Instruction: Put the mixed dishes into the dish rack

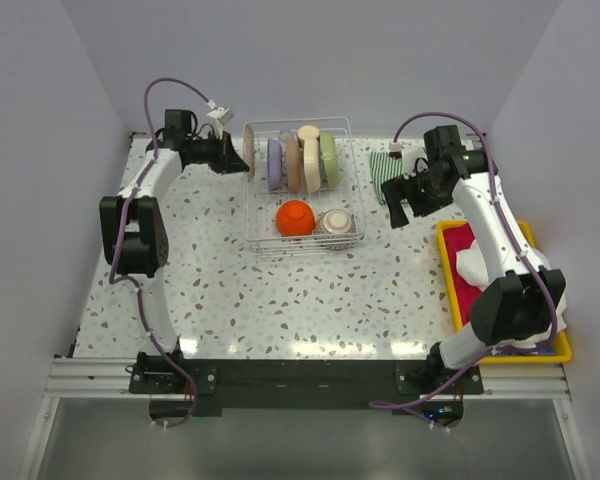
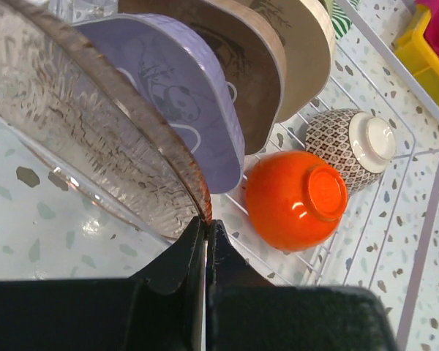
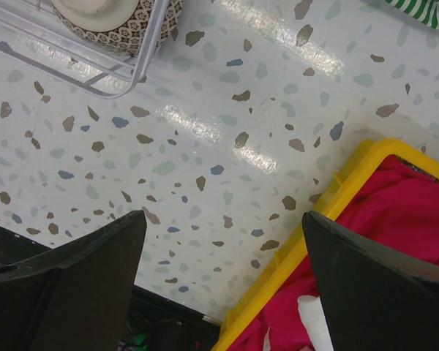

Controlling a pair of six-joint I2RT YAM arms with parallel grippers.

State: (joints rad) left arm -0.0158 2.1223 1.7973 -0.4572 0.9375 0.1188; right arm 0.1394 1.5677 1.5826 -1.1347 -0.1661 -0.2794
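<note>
Six dishes are seen loaded in the dish rack [image 1: 265,215], which is set at the far middle of the table. Four rounded-square plates are stood upright in its far slots, from left to right the lilac plate [image 1: 275,165], brown plate [image 1: 292,165], cream plate [image 1: 310,155] and green plate [image 1: 328,160]. An orange-red bowl [image 1: 294,217] and a grey patterned bowl [image 1: 336,224] are turned upside down in its near part.

A seventh piece, a pale round plate [image 2: 80,124], is held on edge at the rack's far left side, just beside the lilac plate. Its rim is pinched between the closed fingers of the left gripper [image 2: 206,227]. Whether it is inside the wire wall cannot be told.

The slotting of this plate is judged to be the step in hand. Next, the plate would need to be lowered upright to the left of the lilac plate, seated, and only then released.

The right gripper [image 3: 223,219] is hung over bare table between the rack and the yellow tray [image 1: 450,280], jaws spread wide, nothing held.
</note>
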